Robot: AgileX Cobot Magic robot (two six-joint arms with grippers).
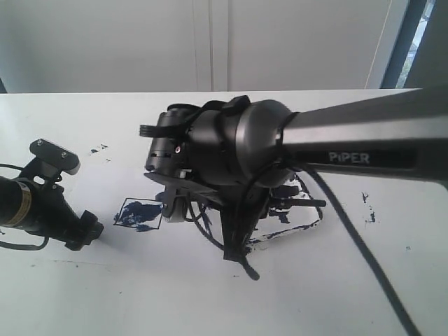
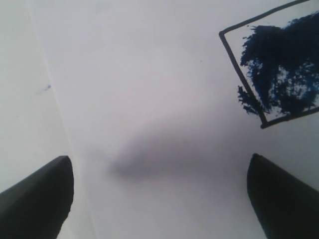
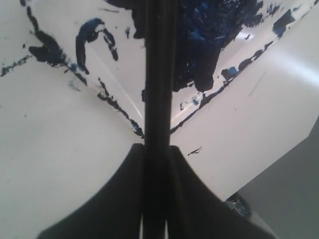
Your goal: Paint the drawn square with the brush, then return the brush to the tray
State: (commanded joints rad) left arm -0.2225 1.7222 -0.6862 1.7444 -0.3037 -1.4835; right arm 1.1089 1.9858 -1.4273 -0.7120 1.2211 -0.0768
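White and paint-specked, the desk (image 1: pixel 105 301) carries the drawn square (image 1: pixel 138 213), partly filled with blue. It lies near the left end effector (image 2: pixel 158 162), whose jaws stand wide and empty. We see the right end effector (image 3: pixel 157 149) clamped narrowly on the brush (image 3: pixel 158 74) above a corner of the tray (image 3: pixel 119 69). Caution: we judge that a release here may leave the long handle overhanging the rim, so it could tip out and smear the desk.

The right arm (image 1: pixel 364 133) bears the white word "PiPER".
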